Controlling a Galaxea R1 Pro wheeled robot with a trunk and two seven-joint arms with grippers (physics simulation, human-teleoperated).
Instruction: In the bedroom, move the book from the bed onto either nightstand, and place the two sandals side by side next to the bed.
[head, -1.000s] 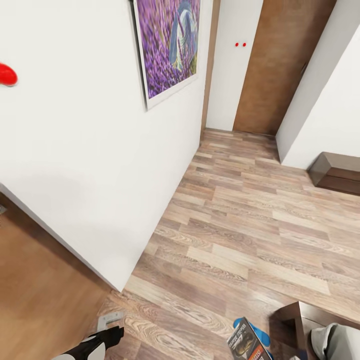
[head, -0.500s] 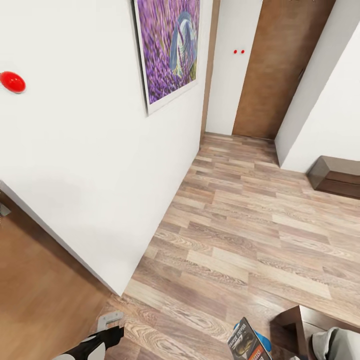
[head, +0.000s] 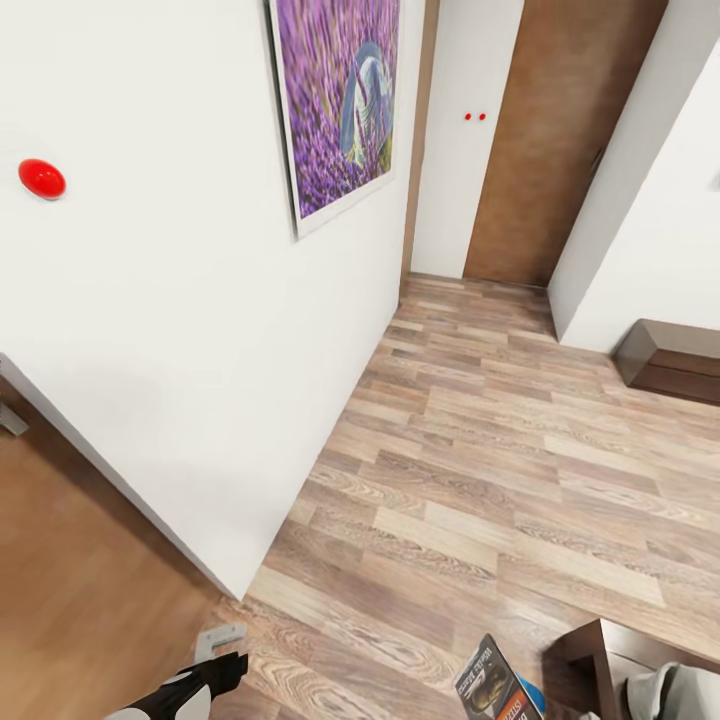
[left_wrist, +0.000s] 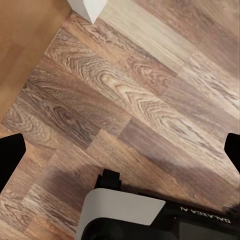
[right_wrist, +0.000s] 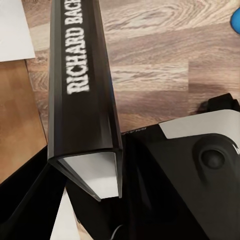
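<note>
The book (head: 492, 685), grey-black with an orange band, stands on edge at the bottom of the head view. Up close, the book (right_wrist: 82, 95) shows its dark spine with white lettering, and my right gripper (right_wrist: 87, 200) is shut on its lower end. A bright blue sandal (head: 531, 692) peeks out on the floor just behind the book, and the sandal (right_wrist: 235, 20) also shows as a blue patch. My left gripper (head: 225, 652) hangs low over the planks; its black fingertips (left_wrist: 10, 155) are spread wide, so the left gripper (left_wrist: 120, 150) is open and holds nothing.
A white wall with a purple painting (head: 340, 100) and a red knob (head: 42, 178) juts out on the left, ending in a corner (head: 235, 590). Brown doors (head: 555, 140) stand at the far end. A low dark cabinet (head: 675, 360) sits right; a dark wood corner (head: 580, 650) lies beside the book.
The whole head view has shifted, with the wall's red knob sliding right and down, so the camera moved. The book stays in my right gripper; the sandal sits nearer the picture's bottom edge.
</note>
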